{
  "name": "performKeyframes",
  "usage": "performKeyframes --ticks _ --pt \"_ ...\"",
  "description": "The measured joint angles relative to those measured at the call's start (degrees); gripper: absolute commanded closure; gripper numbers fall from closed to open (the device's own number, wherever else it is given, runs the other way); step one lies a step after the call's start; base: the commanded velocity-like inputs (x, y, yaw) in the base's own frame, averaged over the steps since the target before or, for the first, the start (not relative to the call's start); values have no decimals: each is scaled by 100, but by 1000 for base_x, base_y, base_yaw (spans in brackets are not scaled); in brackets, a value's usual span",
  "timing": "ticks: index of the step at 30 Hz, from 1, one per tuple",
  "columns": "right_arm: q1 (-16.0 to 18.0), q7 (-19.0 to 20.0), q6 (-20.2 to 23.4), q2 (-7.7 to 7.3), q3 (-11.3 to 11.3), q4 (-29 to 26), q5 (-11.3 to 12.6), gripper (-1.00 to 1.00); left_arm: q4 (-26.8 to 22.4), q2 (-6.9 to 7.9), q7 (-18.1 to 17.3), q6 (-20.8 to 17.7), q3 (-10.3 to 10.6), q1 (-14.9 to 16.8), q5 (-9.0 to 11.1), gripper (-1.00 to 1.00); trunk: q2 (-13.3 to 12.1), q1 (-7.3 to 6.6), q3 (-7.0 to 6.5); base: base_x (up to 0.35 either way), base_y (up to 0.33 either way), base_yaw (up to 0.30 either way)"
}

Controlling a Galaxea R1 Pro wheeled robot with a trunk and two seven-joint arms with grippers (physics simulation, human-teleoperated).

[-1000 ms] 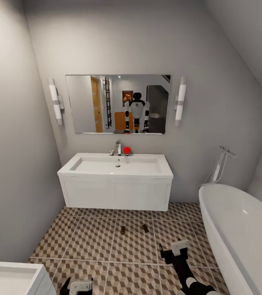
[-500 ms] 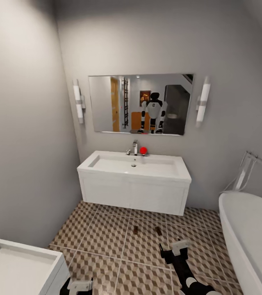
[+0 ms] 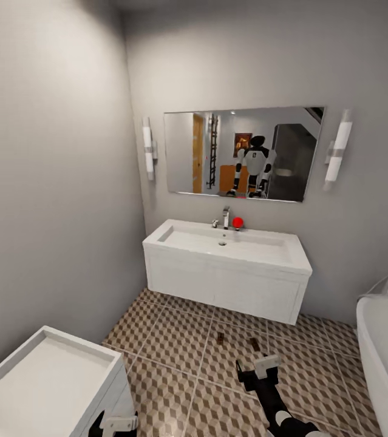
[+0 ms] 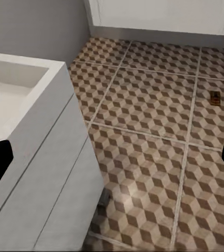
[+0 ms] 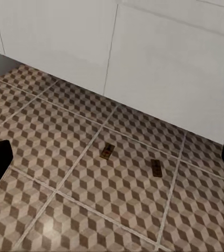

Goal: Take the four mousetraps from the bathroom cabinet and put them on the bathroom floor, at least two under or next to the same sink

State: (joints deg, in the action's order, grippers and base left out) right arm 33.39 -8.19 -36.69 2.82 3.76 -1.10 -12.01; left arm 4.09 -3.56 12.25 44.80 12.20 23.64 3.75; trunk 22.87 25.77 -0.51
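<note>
Head view shows two mousetraps (image 3: 220, 338) (image 3: 254, 343) lying on the bathroom floor (image 3: 175, 340) just in front of the bathroom sink (image 3: 227, 267), near each other. Both the right tool (image 3: 255, 371) and left tool (image 3: 118, 423) look released and empty. By my judgement half is done: two traps remain to fetch from the cabinet.

grey walls (image 3: 54, 182), mirror (image 3: 242, 155), two sconces (image 3: 149, 149)

You are seeing two mousetraps (image 3: 220, 338) (image 3: 254, 343) lying on the bathroom floor (image 3: 181, 340), too small to show wire or mark. The bathtub (image 3: 385, 346) is running off the head view's edge, and the left hand (image 3: 118, 423) is sitting half cropped at the bottom.
</note>
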Motion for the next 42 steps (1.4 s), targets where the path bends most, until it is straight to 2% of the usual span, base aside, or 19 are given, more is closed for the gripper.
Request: performKeyframes --ticks 42 --pt "0 0 6 0 0 0 1 -100 4 0 0 -1 3 -35 0 -100 -1 -2 83 -6 0 281"
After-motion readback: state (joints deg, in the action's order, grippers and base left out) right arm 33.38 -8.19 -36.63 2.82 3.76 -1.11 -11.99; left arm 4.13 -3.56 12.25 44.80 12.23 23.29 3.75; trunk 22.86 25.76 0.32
